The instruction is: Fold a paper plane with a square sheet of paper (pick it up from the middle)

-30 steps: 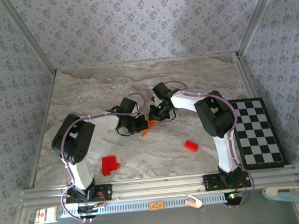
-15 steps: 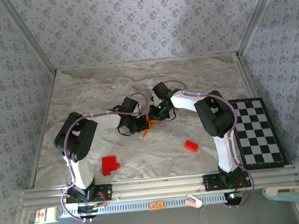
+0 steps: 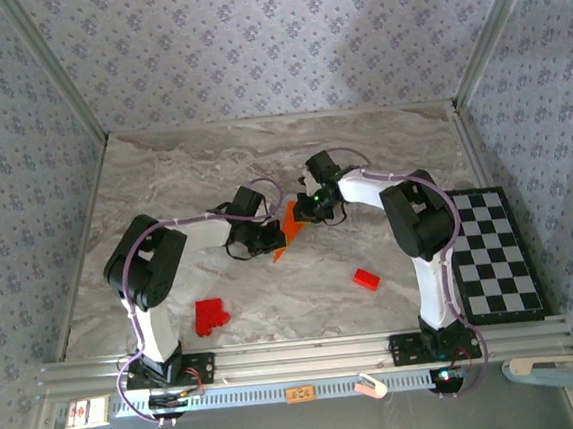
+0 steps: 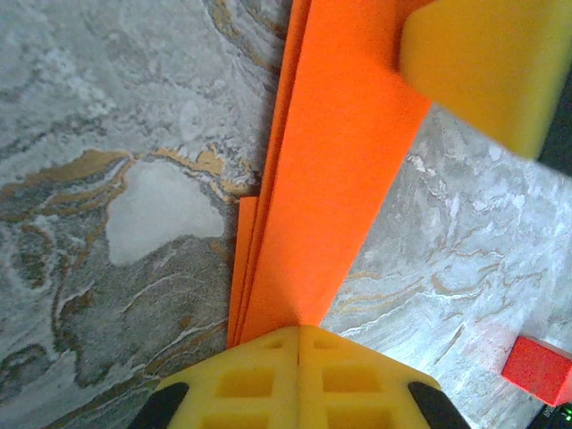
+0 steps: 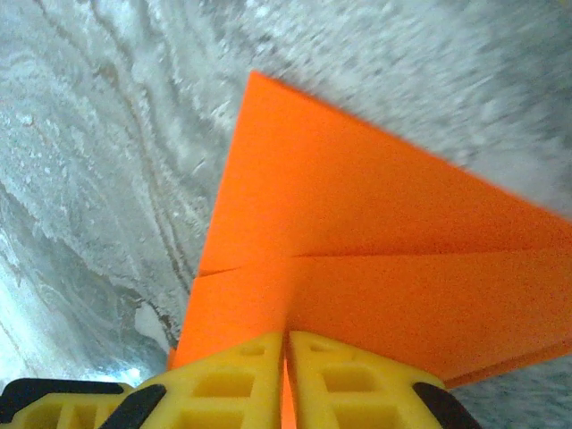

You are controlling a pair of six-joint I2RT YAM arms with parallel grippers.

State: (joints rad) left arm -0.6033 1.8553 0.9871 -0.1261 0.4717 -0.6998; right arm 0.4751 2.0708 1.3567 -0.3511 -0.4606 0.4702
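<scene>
While left and right jaws each press on it, the orange paper [image 3: 288, 221] (folded narrow) runs far-to-near, tip nearward.

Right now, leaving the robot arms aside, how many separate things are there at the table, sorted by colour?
Orange folded paper: 1
Red plastic pieces: 2 (the left one may be several joined)
Black-and-white chequered board: 1
Total: 4

Black-white arms [image 3: 149, 272], yellow fingers [image 4: 255, 380]
</scene>
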